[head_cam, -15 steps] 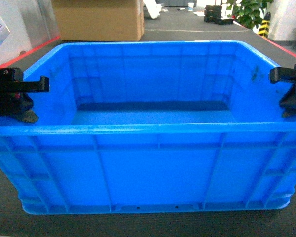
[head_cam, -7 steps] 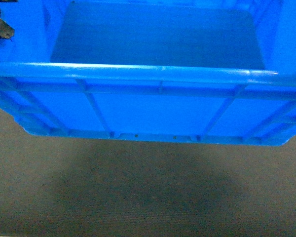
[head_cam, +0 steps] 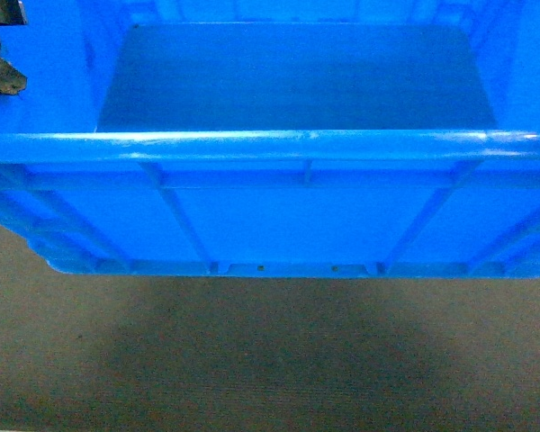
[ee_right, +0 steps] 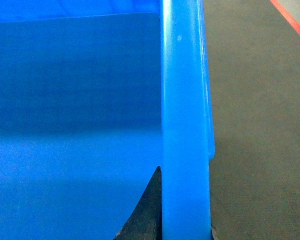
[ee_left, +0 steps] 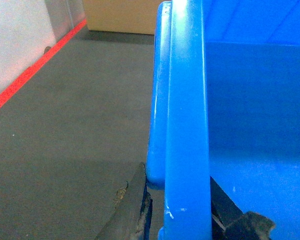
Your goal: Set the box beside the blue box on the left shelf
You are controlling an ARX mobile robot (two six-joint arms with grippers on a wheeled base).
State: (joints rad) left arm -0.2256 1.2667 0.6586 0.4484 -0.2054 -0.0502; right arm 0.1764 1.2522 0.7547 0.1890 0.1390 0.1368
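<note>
The left pincer [ee_left: 182, 220] straddles the left rim of the box [head_cam: 288, 216]: in the left wrist view one dark, worn finger [ee_left: 135, 210] lies against the outer wall and the other shows inside the rim, so it appears to be pinching that rim. The right pincer [ee_right: 182, 220] sits on the opposite rim; one dark finger [ee_right: 147, 210] shows on the inner side and only a sliver of the outer one peeps out at the bottom edge, so it most likely pinches the right rim too, though the closure itself is hard to confirm. In the head view a bit of the left pincer shows at the far left corner, and the right one is out of sight. The box fills the upper part of that view, its near ribbed wall and base edge with two small holes standing above a dark shadow on the grey floor [head_cam: 270, 360], which suggests it is held clear of the floor, carried between both arms. A red floor line [ee_left: 30, 75] and a cardboard carton [ee_left: 120, 15] lie far off on the left. Neither the left shelf nor the other blue box is in view, so the step in hand is the carry. Next, the base must bring the shelf into sight, with both arms kept level so the box does not tip.
</note>
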